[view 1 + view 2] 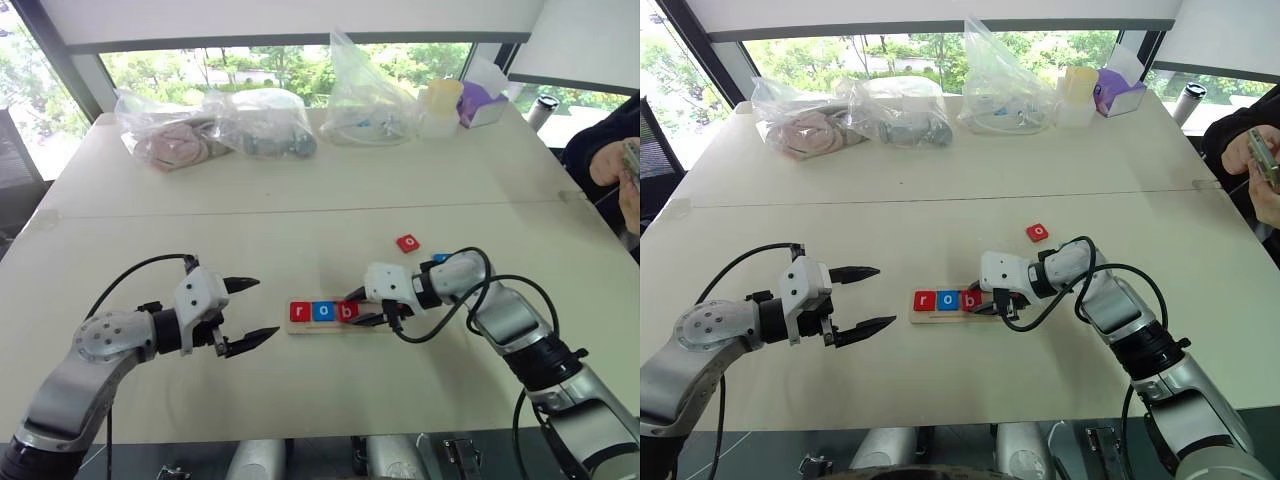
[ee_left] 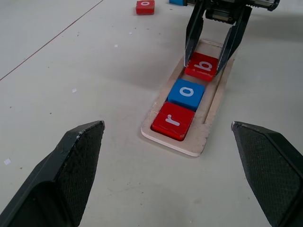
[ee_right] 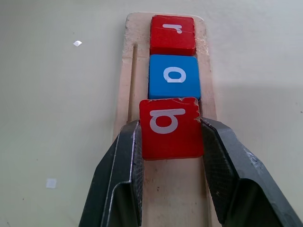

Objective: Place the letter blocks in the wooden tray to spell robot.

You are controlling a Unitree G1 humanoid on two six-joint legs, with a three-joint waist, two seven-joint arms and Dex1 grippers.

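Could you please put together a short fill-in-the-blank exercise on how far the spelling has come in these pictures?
1. The wooden tray holds ____ letter blocks so far.
2. The right gripper is shut on the red block marked ____.
3. In the tray, the block between the red r and that red block is coloured ____.
4. The left gripper hovers beside the tray with its jaws ____.

Missing words: three; b; blue; open

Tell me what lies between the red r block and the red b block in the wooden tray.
The blue o block lies between the red r block and the red b block in the wooden tray, seen in the left wrist view.
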